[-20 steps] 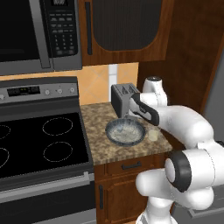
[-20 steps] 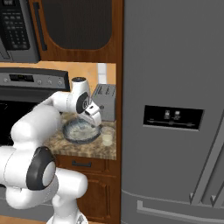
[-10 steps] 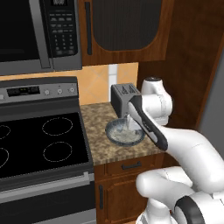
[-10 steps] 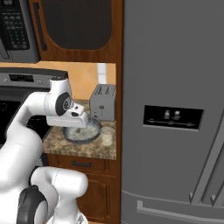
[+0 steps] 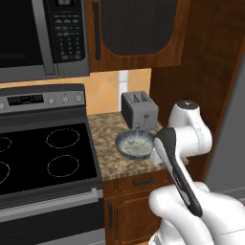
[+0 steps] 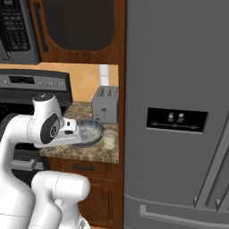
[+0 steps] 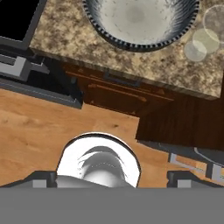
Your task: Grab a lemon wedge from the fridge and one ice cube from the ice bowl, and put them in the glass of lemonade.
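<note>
Granite counter (image 5: 107, 153) between black stove (image 5: 43, 158) and fridge (image 6: 179, 112). Ice bowl (image 5: 135, 143) on the counter, grey toaster (image 5: 139, 109) just behind it at 12 o'clock. In right base view, glass of lemonade (image 6: 109, 138) just beside the bowl (image 6: 87, 133) at 3 o'clock, close to the fridge's side; both fridge doors shut, black dispenser panel (image 6: 177, 120) at mid-height. Lemon wedge not made out.

Hand view: looking down past the counter edge; bowl (image 7: 140, 22) at 12 o'clock, pale glass (image 7: 205, 39) at 2 o'clock from it, dark drawer front (image 7: 127, 94) below the edge, wood floor (image 7: 43, 131) lower still. Gripper (image 7: 112, 178) with finger tips (image 7: 41, 178) far apart at the bottom corners: jaws wide open, holding nothing.
</note>
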